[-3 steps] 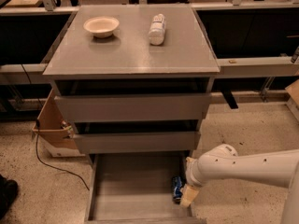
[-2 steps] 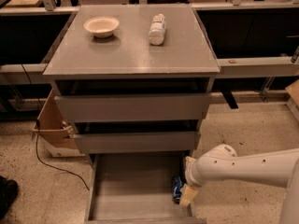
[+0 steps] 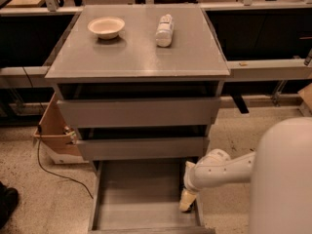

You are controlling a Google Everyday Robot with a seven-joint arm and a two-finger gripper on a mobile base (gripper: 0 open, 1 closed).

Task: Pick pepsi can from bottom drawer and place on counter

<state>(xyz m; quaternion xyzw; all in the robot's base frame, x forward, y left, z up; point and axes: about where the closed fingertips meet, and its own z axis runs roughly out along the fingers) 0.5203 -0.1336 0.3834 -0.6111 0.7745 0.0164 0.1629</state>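
The bottom drawer [image 3: 141, 189] is pulled out at the foot of the grey cabinet, and its flat floor shows. My gripper [image 3: 186, 201] reaches down into the drawer's right side, close to the right wall, on the white arm [image 3: 219, 167]. The pepsi can does not show; the spot where the gripper hangs is covered by it. The counter [image 3: 136, 52] is the grey slab on top of the cabinet.
A cream bowl [image 3: 106, 27] and a white bottle [image 3: 165, 30] lying on its side are on the counter. Two upper drawers [image 3: 139, 112] are closed. A cardboard box [image 3: 56, 130] and a black cable [image 3: 53, 167] lie left of the cabinet. My white arm link [image 3: 285, 179] fills the lower right.
The arm has swung so that a large white link now fills the lower right. The gripper has shifted slightly left over the spot where the blue can showed; the can is no longer visible.
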